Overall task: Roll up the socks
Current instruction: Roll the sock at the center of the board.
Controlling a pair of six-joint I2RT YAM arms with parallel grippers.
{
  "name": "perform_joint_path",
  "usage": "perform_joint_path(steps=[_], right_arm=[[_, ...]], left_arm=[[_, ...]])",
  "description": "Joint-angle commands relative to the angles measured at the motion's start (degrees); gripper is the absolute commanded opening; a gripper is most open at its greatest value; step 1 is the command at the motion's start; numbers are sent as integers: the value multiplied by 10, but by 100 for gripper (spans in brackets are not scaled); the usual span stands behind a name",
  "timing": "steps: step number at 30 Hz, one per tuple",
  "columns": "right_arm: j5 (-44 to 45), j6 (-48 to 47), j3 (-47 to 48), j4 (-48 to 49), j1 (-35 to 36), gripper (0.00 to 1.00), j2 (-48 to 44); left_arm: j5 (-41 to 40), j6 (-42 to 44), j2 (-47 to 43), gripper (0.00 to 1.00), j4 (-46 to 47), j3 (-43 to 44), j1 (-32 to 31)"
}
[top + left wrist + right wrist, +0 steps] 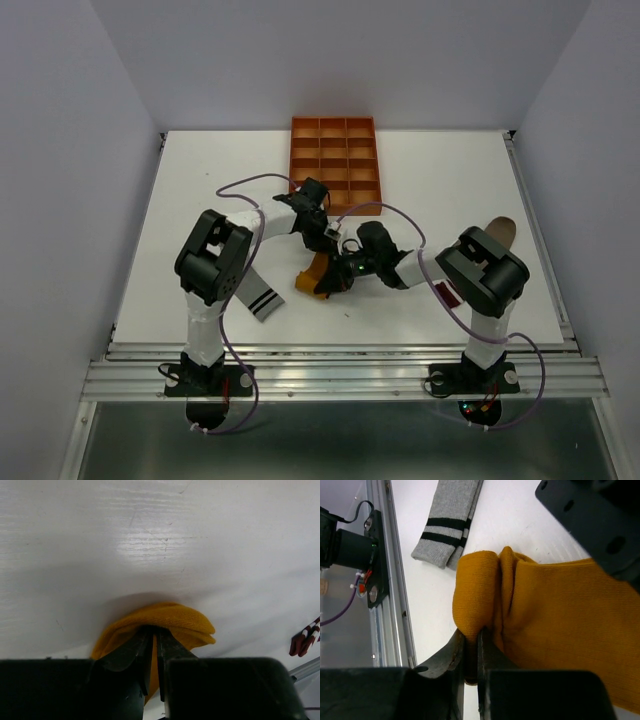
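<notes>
The mustard yellow sock point(313, 279) lies bunched near the table's middle, pinched from two sides. My left gripper point(333, 240) is shut on a folded end of it point(160, 619), the fabric bulging over both fingertips point(155, 639). My right gripper point(471, 636) is shut on another fold of the same sock point(555, 615), and the left arm's dark body point(600, 520) hangs just above. The grey sock point(262, 297) with black and white stripes lies flat to the left point(450, 525). A taupe-brown sock point(499, 232) rests at the right; its maroon-white cuff point(306, 638) shows.
An orange compartmented tray point(293, 165) stands at the back centre, just behind the left wrist. The metal rail point(390, 580) of the table's near edge runs close to the grey sock. Purple cables loop over both arms.
</notes>
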Motion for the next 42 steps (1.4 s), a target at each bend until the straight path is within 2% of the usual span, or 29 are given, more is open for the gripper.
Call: perform_joint_path(steps=[1,5,11,15,25,31,33,35,42], right_arm=[[-43,69,-28,-47,10,1,23],[-15,87,-43,-48,10,1,15],[5,143,-46,-48,-2,1,61],[23,166,-61,-46,-30,1,69],[27,202,-65,-45,-47,1,122],[68,199,-44,-122,-53,1,124],[83,198,-36,-150,-53,1,120],[87,200,-27,-161,-59,1,120],[83,224,-14,-180,-59,1,147]], left_arm=[[-112,-1,33,20,-3,26,12],[-152,-9,33,20,-17,32,12],[-148,-22,27,20,-3,17,14],[-153,-28,25,20,1,5,14],[-155,-46,6,20,22,-15,14],[-150,-39,-25,21,48,-25,13],[-150,-34,-35,24,53,-25,13],[-150,-28,-49,31,52,-24,12],[-139,10,-99,40,34,-32,12]])
